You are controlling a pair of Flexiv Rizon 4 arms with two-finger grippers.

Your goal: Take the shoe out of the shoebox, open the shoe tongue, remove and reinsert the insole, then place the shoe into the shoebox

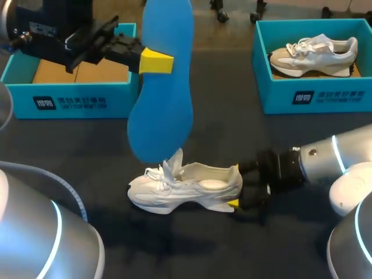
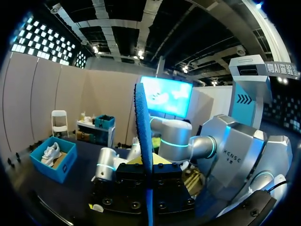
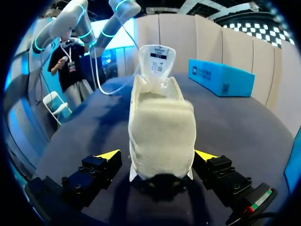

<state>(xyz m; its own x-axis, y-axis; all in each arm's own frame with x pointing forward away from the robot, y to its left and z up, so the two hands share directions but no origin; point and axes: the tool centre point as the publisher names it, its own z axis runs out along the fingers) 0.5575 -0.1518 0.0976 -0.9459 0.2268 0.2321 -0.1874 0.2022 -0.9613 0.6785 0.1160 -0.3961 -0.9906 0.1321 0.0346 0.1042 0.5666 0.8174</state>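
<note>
My left gripper (image 1: 156,61) has its jaws pinching the blue insole (image 1: 163,87), which hangs upright high above the white shoe (image 1: 186,186). The insole looks light and floppy, so I'd grip it mid-edge. The right gripper (image 3: 157,155) has its jaws spread astride the shoe's heel. The dark counter (image 1: 232,139) looks matte, and the shoebox (image 1: 70,99) sits well behind the shoe.

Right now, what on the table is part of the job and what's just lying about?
Job: insole in left gripper; shoe, heel at right gripper; empty left box.
Lying about: right box, spare shoe inside.
</note>
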